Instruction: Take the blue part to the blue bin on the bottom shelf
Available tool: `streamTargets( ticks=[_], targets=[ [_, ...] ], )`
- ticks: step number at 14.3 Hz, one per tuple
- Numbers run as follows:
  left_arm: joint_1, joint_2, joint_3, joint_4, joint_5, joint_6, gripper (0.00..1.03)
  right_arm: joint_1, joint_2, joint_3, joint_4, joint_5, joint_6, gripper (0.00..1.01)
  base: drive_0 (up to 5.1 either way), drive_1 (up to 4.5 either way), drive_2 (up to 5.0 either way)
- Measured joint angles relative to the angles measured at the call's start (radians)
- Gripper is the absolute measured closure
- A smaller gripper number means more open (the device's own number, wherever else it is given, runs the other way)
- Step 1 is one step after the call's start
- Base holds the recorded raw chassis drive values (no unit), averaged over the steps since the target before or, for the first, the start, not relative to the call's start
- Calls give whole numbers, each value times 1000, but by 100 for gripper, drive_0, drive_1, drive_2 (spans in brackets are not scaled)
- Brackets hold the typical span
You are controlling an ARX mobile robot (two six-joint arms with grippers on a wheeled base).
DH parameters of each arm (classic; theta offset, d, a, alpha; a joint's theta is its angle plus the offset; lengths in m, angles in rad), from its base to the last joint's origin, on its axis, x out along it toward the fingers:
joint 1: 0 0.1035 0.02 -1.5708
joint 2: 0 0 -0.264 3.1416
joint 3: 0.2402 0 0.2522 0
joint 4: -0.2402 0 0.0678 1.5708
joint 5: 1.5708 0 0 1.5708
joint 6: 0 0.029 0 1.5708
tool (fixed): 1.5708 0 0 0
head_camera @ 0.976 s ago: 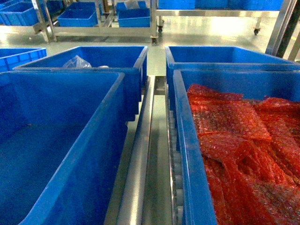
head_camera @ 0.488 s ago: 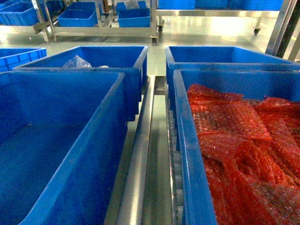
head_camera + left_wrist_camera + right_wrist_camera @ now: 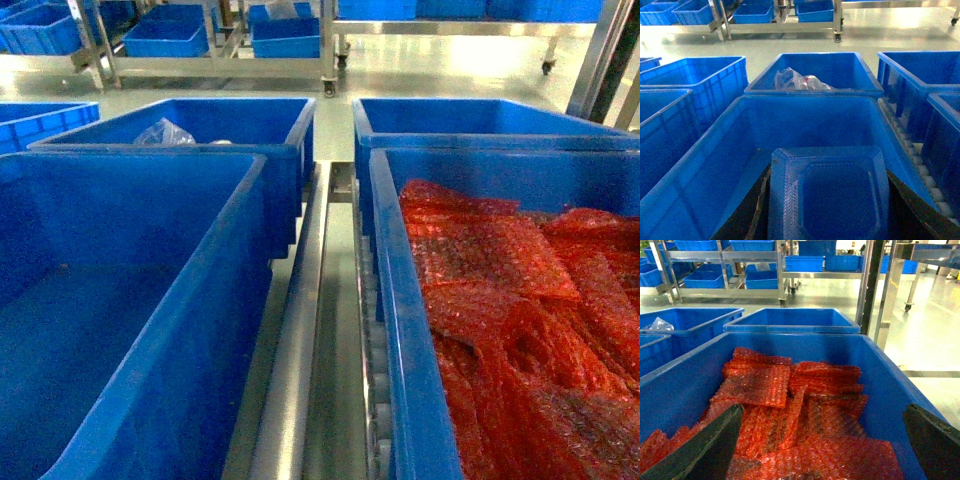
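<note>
The blue part (image 3: pixel 829 200), a translucent blue square tray-like piece, sits between the dark fingers (image 3: pixel 756 212) of my left gripper (image 3: pixel 829 197), which is shut on it. It hangs over the near left blue bin (image 3: pixel 715 165), whose inside looks bare in the head view too (image 3: pixel 120 330). That bin stands on the bottom shelf (image 3: pixel 295 340), beside its central steel rail and white roller track. My right gripper (image 3: pixel 820 440) is open above the bin of red bubble wrap (image 3: pixel 890 385). Neither gripper shows in the head view.
A second left bin (image 3: pixel 230 125) behind holds a clear plastic bag (image 3: pixel 797 81). Another blue bin (image 3: pixel 480 120) stands behind the red bubble wrap (image 3: pixel 510 300). More bins sit at the far left (image 3: pixel 695 80) and on wheeled steel racks (image 3: pixel 215 65) across the floor.
</note>
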Motion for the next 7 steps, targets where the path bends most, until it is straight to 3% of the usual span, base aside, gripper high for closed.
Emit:
streamTargets(
  ticks=[7],
  targets=[
    [0,0,0,0,0,0,60,0,0,0,0,0,0,3,0,0,0]
  ],
)
